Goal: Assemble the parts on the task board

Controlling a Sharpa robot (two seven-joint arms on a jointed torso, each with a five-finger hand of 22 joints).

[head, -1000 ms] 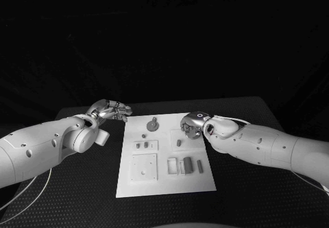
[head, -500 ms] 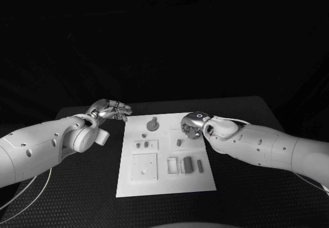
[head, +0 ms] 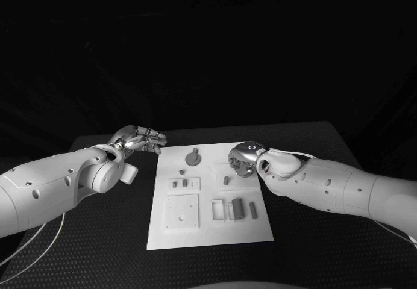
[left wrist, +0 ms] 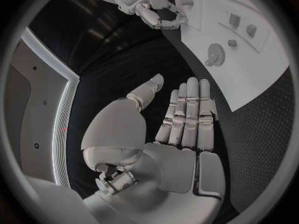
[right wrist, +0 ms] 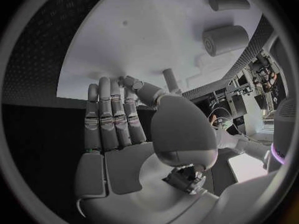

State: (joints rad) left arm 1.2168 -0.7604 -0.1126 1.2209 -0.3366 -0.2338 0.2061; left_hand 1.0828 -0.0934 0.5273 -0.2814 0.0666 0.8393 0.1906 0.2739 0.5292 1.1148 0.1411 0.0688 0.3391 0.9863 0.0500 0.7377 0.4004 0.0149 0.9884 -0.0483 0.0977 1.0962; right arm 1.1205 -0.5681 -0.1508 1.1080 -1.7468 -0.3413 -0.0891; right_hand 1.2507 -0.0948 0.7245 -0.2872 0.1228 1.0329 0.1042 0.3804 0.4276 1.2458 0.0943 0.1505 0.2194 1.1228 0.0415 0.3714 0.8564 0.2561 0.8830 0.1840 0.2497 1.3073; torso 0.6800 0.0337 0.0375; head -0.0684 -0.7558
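The white task board lies in the middle of the black table. On it are grey parts: a round piece with a tab, a short peg, a square plate and a dark block. My left hand hovers beyond the board's far left corner; in the left wrist view its fingers are straight and hold nothing. My right hand hangs over the board's far right part, close to the peg. Its fingers are stretched out and empty, with a peg standing just past the thumb.
The black textured table mat surrounds the board on all sides. The left wrist view shows the board, the round piece and my right hand. Two cylindrical parts lie on the board in front of the right hand.
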